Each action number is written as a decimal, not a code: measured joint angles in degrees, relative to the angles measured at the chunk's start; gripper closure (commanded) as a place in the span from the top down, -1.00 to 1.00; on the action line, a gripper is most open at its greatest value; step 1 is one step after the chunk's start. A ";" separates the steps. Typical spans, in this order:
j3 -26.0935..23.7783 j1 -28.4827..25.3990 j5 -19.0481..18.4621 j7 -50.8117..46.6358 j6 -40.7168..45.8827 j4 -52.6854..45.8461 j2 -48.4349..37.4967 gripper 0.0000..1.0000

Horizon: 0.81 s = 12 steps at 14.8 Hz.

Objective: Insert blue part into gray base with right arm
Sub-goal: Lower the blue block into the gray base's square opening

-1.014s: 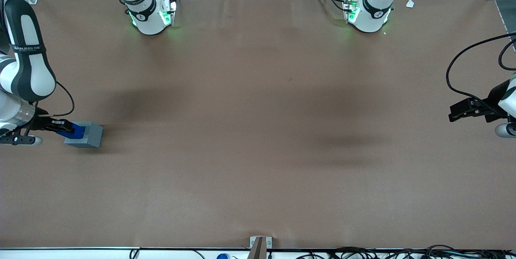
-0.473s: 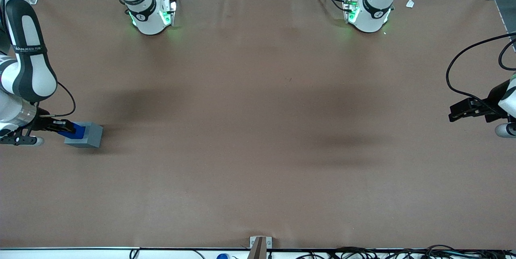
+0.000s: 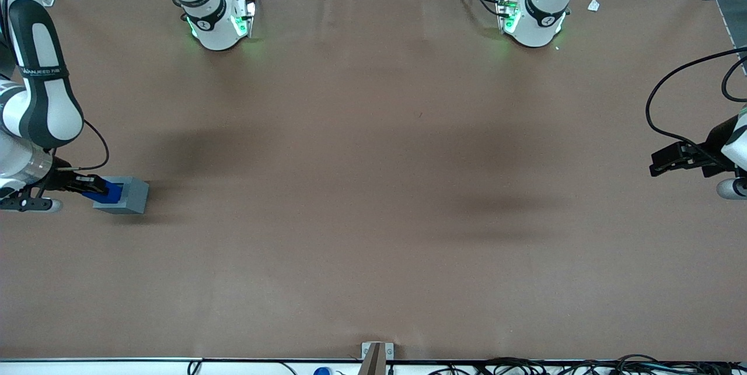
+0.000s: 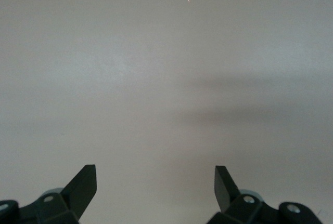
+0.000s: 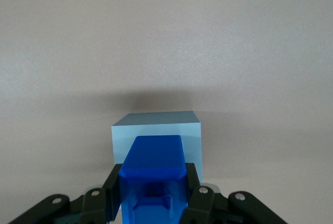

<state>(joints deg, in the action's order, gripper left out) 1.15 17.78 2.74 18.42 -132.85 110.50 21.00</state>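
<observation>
The blue part point(image 3: 107, 190) sits clamped between the two black fingers point(image 5: 195, 185) of the gripper point(image 3: 93, 187), and it is right at the top of the gray base point(image 3: 125, 196). From the front its lower end meets the base's top face on the side toward the working arm's edge of the table, and the block leans a little rather than standing square. Whether it has gone down into the recess cannot be told from here. In the right wrist view the blue part point(image 5: 151, 178) fills the space between the fingertips of the gripper point(image 5: 152, 187), with a finger pressed against each of its sides, and the gray base point(image 5: 156, 128) shows just past it as a pale block with its flat top toward the camera.

The right arm point(image 3: 36, 95) reaches in from the working arm's end of the table, its black-and-white link standing above the wrist and a thin black cable point(image 3: 96, 147) looping down beside it to the gripper.

The base rests on the brown table covering point(image 3: 373, 217), well toward the working arm's end. Two round white arm pedestals point(image 3: 217, 22) with green lights stand farther from the front camera than the base.
</observation>
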 measured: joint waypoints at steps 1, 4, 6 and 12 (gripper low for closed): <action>0.00 0.00 0.00 0.00 0.00 0.00 0.00 -0.43; 0.00 0.00 0.00 -0.01 0.06 0.01 -0.01 -0.43; 0.00 0.00 0.00 -0.01 0.22 -0.02 -0.01 -0.43; 0.00 0.00 0.00 -0.01 1.84 -0.29 -0.04 -0.43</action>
<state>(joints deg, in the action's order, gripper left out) 1.15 17.78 2.74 18.41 -131.01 110.21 20.97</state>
